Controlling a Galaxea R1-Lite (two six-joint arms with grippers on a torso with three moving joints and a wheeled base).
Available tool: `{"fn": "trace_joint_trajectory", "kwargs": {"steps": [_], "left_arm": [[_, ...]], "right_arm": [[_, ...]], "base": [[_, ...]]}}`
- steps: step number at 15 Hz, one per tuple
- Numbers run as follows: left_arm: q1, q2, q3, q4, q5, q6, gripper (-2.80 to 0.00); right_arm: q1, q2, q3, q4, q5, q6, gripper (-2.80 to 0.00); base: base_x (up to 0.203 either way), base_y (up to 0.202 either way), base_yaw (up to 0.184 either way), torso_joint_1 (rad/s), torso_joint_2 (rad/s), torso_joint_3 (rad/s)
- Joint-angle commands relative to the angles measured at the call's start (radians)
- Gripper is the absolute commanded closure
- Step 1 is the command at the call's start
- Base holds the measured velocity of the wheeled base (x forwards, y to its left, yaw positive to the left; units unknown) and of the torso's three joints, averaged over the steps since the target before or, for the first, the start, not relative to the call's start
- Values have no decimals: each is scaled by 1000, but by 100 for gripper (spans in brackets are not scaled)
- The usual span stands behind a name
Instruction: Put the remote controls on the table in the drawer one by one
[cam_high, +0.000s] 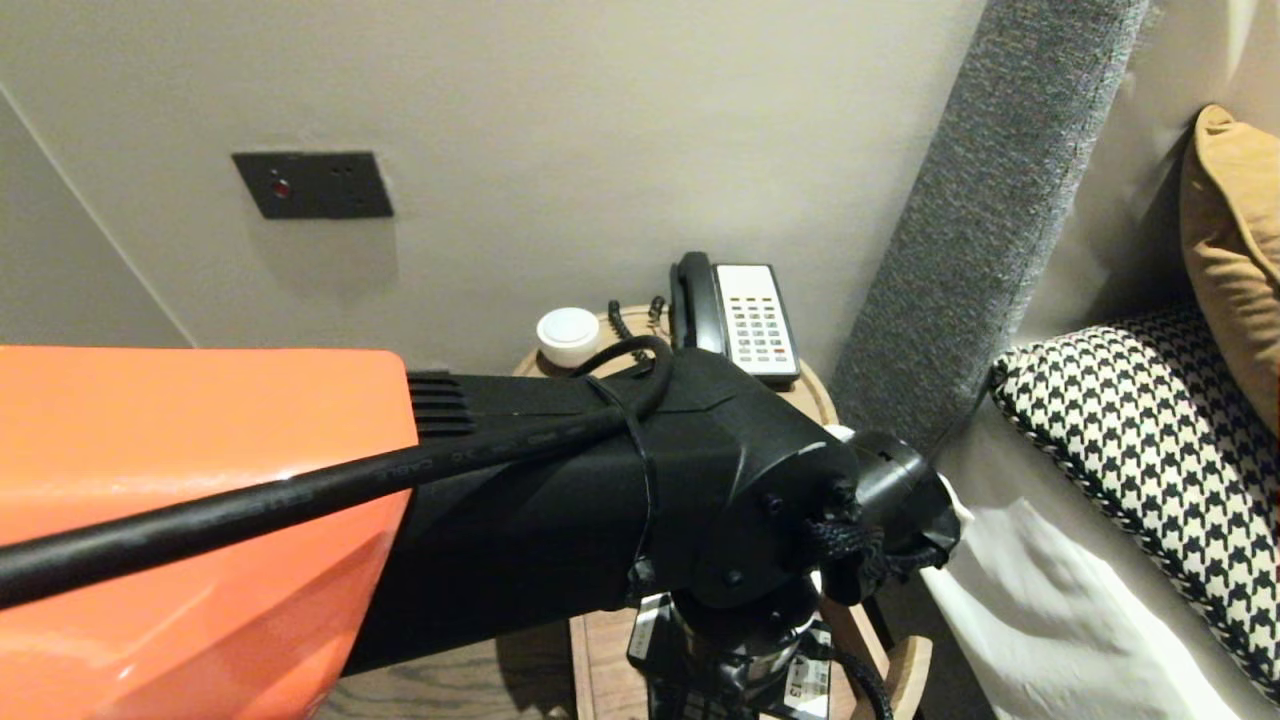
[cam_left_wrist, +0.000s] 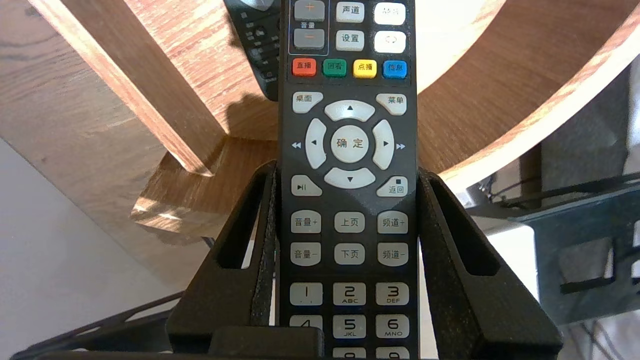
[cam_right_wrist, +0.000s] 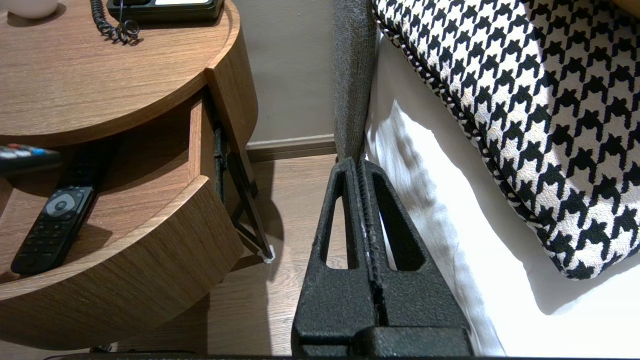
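Observation:
My left gripper (cam_left_wrist: 347, 170) is shut on a black remote (cam_left_wrist: 348, 210) with grey keys and a row of coloured buttons, its fingers (cam_left_wrist: 450, 260) pressed on both long edges. It hangs over the open drawer (cam_left_wrist: 125, 75) of a round wooden nightstand (cam_right_wrist: 75, 90). A second black remote (cam_right_wrist: 50, 225) lies in that drawer, partly under the held one (cam_left_wrist: 255, 45). The held remote's tip (cam_right_wrist: 25, 156) shows at the drawer's edge in the right wrist view. In the head view the left arm (cam_high: 700, 480) hides the gripper. My right gripper (cam_right_wrist: 357, 162) is shut and empty, low between nightstand and bed.
On the nightstand top stand a black-and-white telephone (cam_high: 745, 320) and a white round object (cam_high: 567, 335). A grey headboard (cam_high: 980, 220), a houndstooth pillow (cam_high: 1150, 420) and a white sheet (cam_high: 1050, 600) lie to the right. A dark wall socket (cam_high: 312, 184) is behind.

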Motion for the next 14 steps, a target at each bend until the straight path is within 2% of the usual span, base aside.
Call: {"fn": "trace_joint_trajectory", "kwargs": {"steps": [1, 5, 8, 14], "left_arm": [[9, 17, -1, -4, 1, 10, 0], [42, 37, -1, -27, -55, 40, 0], [48, 53, -1, -62, -61, 69, 0], [85, 102, -1, -168, -74, 77, 0]], "right_arm": [[0, 0, 40, -1, 0, 0, 0], [0, 0, 40, -1, 0, 0, 0], [0, 0, 40, -1, 0, 0, 0], [0, 0, 40, -1, 0, 0, 0]], "base": [[0, 0, 0, 0, 0, 0], [0, 0, 0, 0, 0, 0], [0, 0, 0, 0, 0, 0], [0, 0, 0, 0, 0, 0]]}}
